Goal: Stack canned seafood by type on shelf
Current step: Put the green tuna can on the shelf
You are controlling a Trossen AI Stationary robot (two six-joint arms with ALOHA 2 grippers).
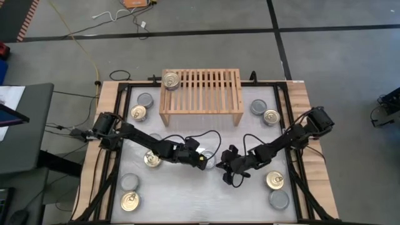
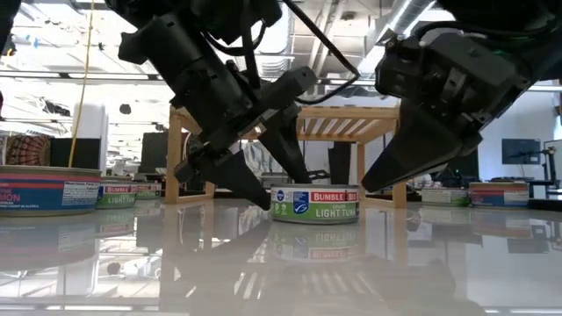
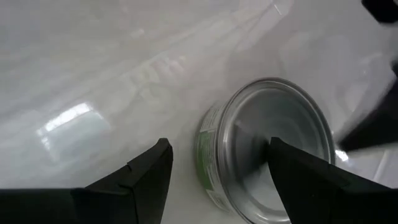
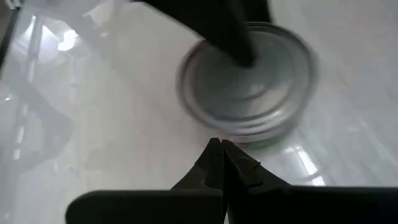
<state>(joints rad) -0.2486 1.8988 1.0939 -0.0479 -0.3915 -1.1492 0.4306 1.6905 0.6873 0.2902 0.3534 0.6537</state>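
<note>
A green-labelled tin with a plain silver top (image 2: 314, 204) stands on its base on the white table between my two grippers, seen in the high view as the tin (image 1: 211, 162). My left gripper (image 3: 217, 155) is open: one finger reaches over the tin's top and the other stands beside its wall. My right gripper (image 4: 221, 149) is shut, with its tips at the tin's opposite side. The light-wood shelf (image 1: 201, 97) stands at the far edge, and one gold-topped tin (image 1: 170, 80) sits on its slats at the far left corner. My left gripper comes slanting down from the table's left. One finger (image 3: 298, 180) lies over the tin's silver top (image 3: 261, 124). Whether it touches the top, I cannot tell. My right gripper comes slanting down from the table's right. Its shut fingertips (image 2: 367, 186) are at the tin's side wall near the upper rim (image 2: 356, 191). Whether they touch it, I cannot tell.
Gold-topped tins (image 1: 138, 112), (image 1: 152, 159), (image 1: 130, 200) and silver ones (image 1: 145, 99), (image 1: 129, 182) lie on the table's left. On its right are more gold-topped tins (image 1: 270, 116), (image 1: 275, 180) and silver ones (image 1: 258, 107), (image 1: 279, 199). Cables loop over the table's middle.
</note>
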